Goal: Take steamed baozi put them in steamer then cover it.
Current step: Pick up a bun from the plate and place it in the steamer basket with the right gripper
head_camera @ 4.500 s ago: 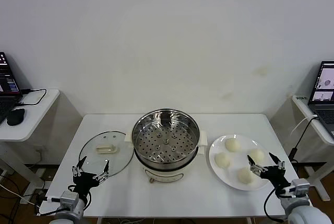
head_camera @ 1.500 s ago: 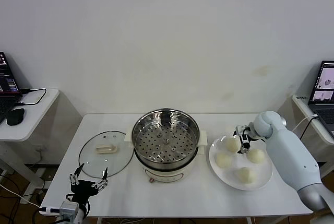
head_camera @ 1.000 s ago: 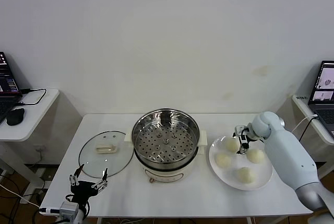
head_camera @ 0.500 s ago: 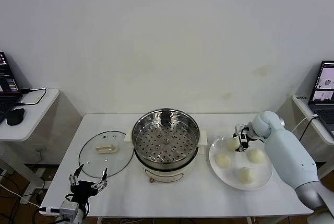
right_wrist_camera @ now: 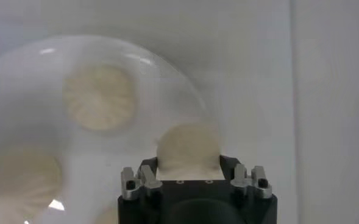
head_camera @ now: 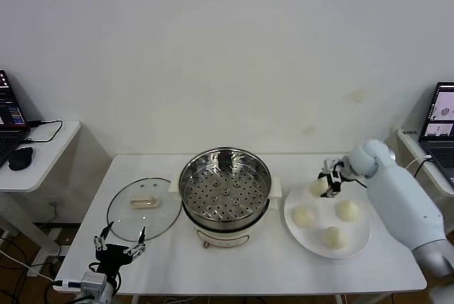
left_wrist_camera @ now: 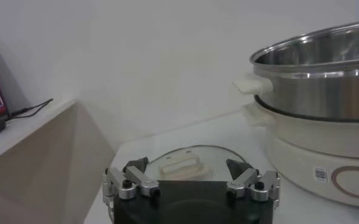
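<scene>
Cream-white baozi (head_camera: 318, 187) now lifted off plate (head_camera: 358, 237) (right claw (head_camera: 328, 183) gripping).

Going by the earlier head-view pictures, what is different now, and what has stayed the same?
The right gripper came in from the table's near edge to the plate, closed on the farthest baozi and has lifted it off the plate. Three buns remain on the plate. The left gripper drew back slightly early on and waits open by the cover, which has not moved. The steamer is unchanged, empty.
</scene>
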You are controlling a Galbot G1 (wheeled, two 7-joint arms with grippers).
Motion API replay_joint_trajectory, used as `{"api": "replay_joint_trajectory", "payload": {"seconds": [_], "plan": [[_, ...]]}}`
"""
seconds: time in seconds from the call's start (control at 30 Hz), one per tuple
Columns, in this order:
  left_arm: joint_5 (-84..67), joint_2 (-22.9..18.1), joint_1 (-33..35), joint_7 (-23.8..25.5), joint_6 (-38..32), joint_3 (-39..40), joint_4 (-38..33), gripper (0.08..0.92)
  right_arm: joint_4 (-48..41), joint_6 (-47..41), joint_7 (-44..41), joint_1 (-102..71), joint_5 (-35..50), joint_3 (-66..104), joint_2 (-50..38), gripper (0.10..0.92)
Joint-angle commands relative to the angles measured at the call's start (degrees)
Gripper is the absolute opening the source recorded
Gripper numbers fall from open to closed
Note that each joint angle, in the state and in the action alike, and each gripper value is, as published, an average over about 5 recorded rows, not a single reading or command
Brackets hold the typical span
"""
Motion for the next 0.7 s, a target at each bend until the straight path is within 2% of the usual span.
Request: {"api": "replay_joint_trajectory", "payload": {"seconds": [0.03, 0.1, 0.23, 0.33, 0.43, 0.7], "plan": [[0.03, 0.03, -0.02, -0.04, 0.15, -0.01, -0.06, 0.823, -0.55, 0.69, -5.39, 22.85, 20.09, -16.74, -0.1, 0.642], [0.04, 0.19, 0.0, -0.21, 0.31, -0.07, -0.2, 0.823, -4.76, 5.33, -7.03, 26.99, 23.19, -19.32, 2.98, 0.641], [0.24, 0.25, 0.33, -0.45, 0.48, -0.11, -0.75, 0.823, -16.81, 20.88, -9.0, 33.48, 28.01, -23.51, 12.89, 0.637], [0.43, -0.12, 0.56, -0.71, 0.5, -0.04, -0.96, 0.823, -23.1, 33.09, -9.07, 35.76, 28.15, -24.82, 19.53, 0.64], [0.42, -0.44, 0.73, -0.98, 0.45, -0.05, -1.09, 0.823, -22.67, 40.41, -8.01, 35.73, 23.95, -25.5, 22.93, 0.643], [0.31, -0.33, 0.9, -1.47, 0.46, -0.89, -0.52, 0.823, -16.83, 50.35, -3.78, 34.68, 8.4, -27.77, 26.51, 0.648]]}}
